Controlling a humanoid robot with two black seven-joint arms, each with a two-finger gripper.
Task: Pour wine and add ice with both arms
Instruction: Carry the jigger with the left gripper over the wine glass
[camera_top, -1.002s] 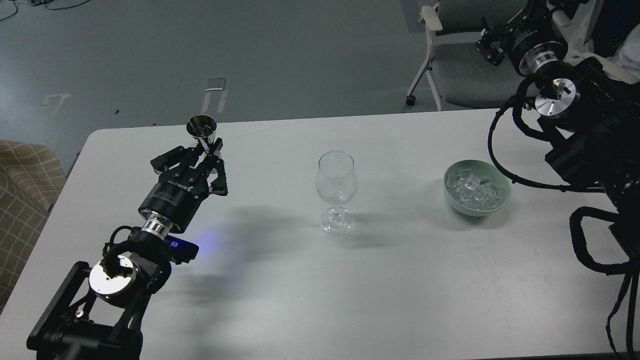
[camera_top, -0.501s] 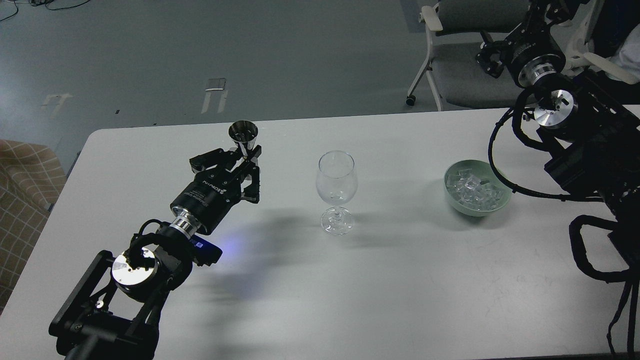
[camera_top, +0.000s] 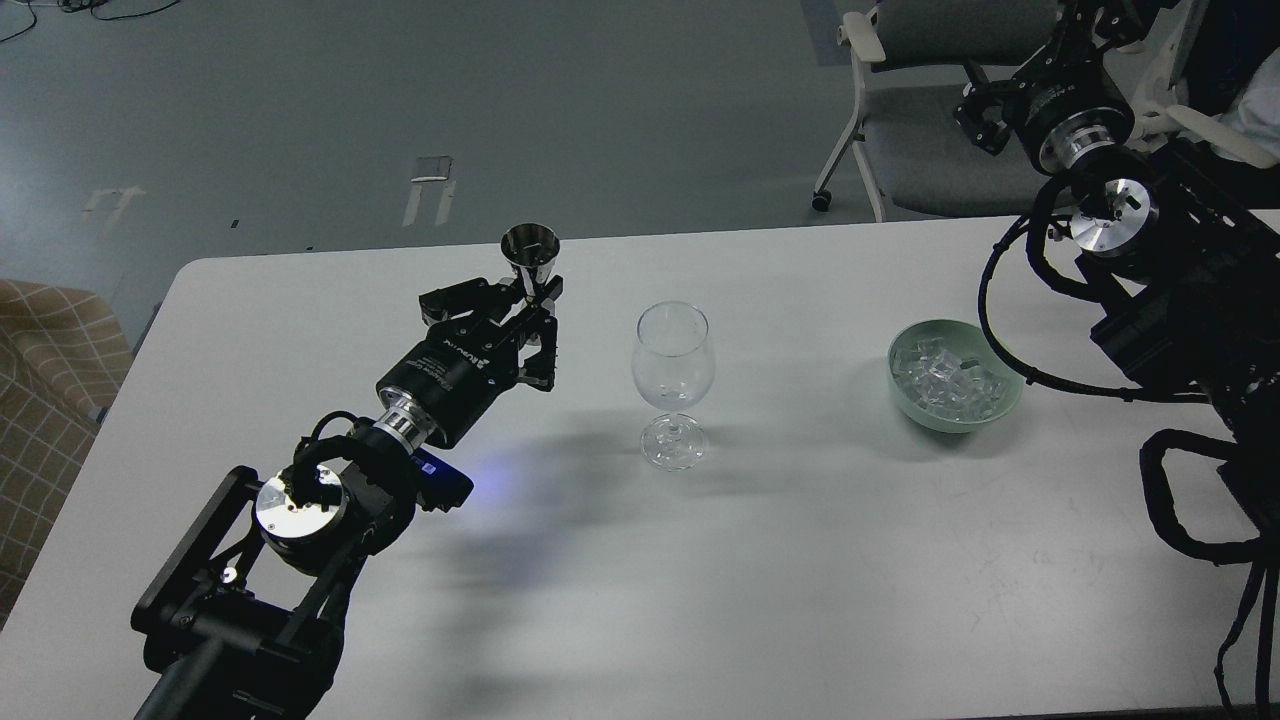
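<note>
My left gripper (camera_top: 536, 298) is shut on the stem of a small shiny metal cone cup (camera_top: 530, 248). It holds the cup upright above the table, just left of the empty clear wine glass (camera_top: 673, 365). I cannot make out any wine in the cup or the glass. Several clear ice cubes (camera_top: 945, 378) lie in a pale green bowl (camera_top: 1008, 398) to the right of the glass. My right gripper (camera_top: 978, 108) is raised at the far right, beyond the table's back edge and well behind the bowl. It looks dark, and its fingers cannot be told apart.
The white table (camera_top: 700, 560) holds only the glass and the bowl. A grey chair (camera_top: 900, 130) stands behind the table's back right. A tan checked seat (camera_top: 40, 370) is at the left edge. My right arm's cables (camera_top: 1010, 330) loop close to the bowl.
My left gripper has carried the metal cup to the right, from the table's left part to just beside the wine glass. The right arm has shifted only slightly.
</note>
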